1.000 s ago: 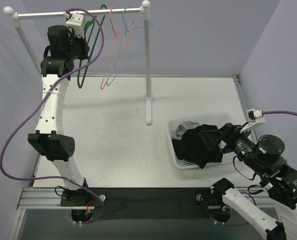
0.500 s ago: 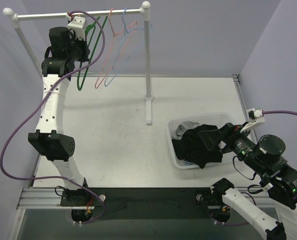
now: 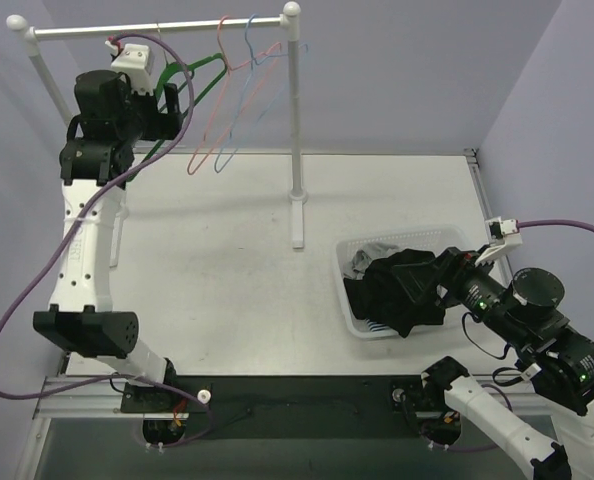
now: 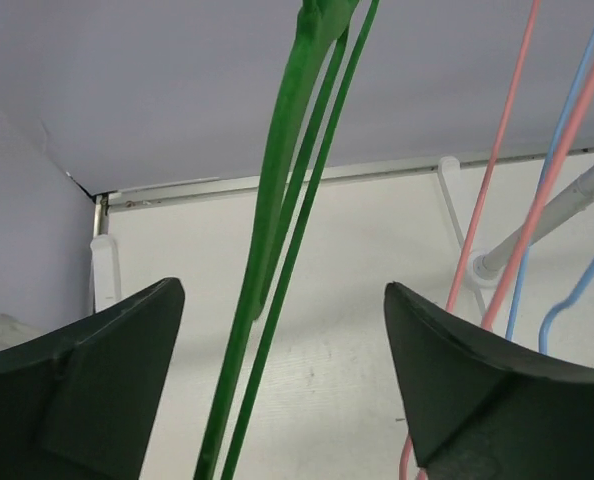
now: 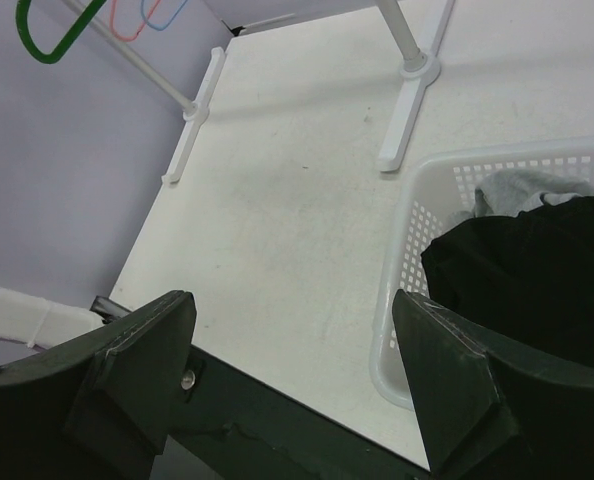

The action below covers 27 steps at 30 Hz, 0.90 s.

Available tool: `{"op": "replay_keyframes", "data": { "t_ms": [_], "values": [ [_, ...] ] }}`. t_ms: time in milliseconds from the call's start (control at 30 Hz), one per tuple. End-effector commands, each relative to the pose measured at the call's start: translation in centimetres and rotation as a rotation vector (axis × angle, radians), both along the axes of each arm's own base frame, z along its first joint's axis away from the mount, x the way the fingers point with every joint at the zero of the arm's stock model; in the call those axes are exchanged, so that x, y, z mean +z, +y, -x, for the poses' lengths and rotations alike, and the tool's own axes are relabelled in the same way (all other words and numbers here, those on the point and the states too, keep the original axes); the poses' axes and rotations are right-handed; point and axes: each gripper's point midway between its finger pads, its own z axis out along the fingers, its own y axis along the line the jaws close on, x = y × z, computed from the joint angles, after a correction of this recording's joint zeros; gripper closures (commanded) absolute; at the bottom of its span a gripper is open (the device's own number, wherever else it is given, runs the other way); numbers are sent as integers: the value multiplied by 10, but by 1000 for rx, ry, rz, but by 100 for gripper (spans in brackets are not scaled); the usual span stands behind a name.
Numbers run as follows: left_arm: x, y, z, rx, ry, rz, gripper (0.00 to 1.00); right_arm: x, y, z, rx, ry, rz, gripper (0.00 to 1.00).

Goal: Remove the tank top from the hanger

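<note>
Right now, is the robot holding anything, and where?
Nothing. The left gripper is open around the green hanger, not pinching it; the right gripper is open.

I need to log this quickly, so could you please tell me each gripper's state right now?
Left gripper: open around the green hanger, not gripping it.
Right gripper: open, holding nothing.

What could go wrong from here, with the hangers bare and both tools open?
1. The green hanger hangs between the open jaws of the left tool. A sideways retreat could hook it, knock it into the pink hanger or lift it off the rail.
2. The black garment is heaped above the rim of the basket, close to the right tool. A low sweep might drag it out.
</note>
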Motion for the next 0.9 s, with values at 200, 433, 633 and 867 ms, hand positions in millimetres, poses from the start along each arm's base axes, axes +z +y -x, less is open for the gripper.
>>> {"op": "replay_keyframes", "data": {
  "t_ms": [200,433,633,867],
  "values": [
    [8,24,134,121,-78,51,3,-38,2,-10,-4,100,100,11],
    [-38,-38,216,-173,-83,260,3,-42,-15,-9,-130,180,71,1],
    [-79,-73,250,-324,24,326,3,-44,-14,-6,-124,190,53,0],
    [-105,-106,274,-477,87,463,3,-40,-15,-6,-134,185,42,0]
  ]
}}
